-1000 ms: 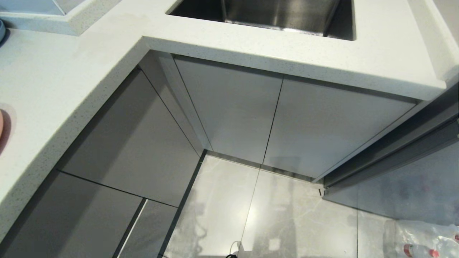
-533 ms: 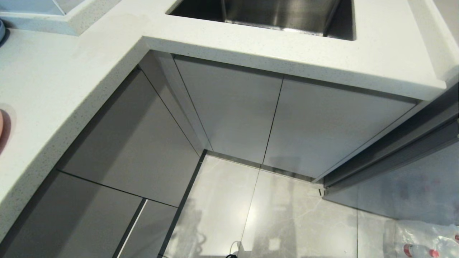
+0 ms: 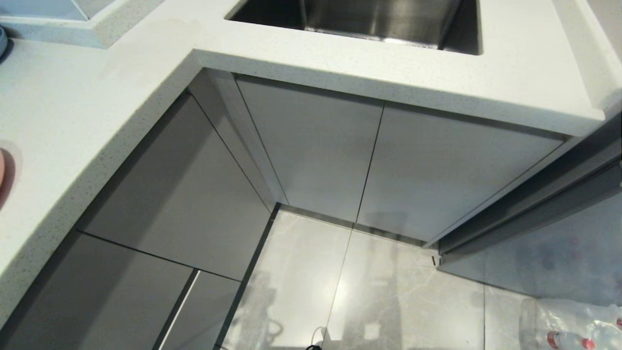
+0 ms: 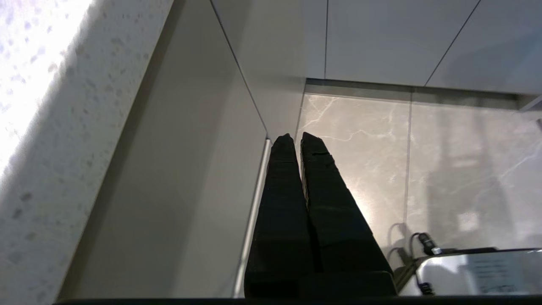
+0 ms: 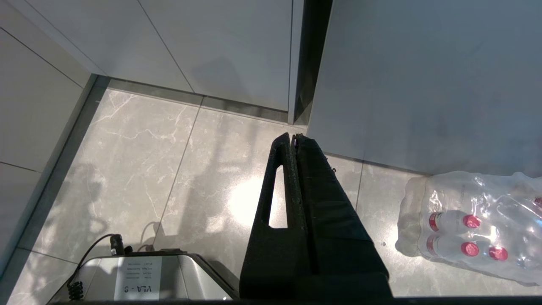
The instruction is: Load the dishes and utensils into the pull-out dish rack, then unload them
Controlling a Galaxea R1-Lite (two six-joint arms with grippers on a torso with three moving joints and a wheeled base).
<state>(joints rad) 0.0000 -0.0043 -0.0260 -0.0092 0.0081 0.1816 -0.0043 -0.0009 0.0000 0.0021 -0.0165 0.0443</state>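
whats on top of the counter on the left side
On the white counter only the pink plate's rim shows at the picture's left edge, plus a sliver of something blue-grey farther back. The rest of both is cut off, so what else sits there cannot be seen.

Only the faint dark reflection point(image 3: 265, 316) on the glossy floor point(image 3: 388, 301), beside the foot of the left-hand cabinet fronts point(image 3: 184, 194), has altered; its smudged outline has shifted slightly since a second ago; a thin curved line now shows low in it.
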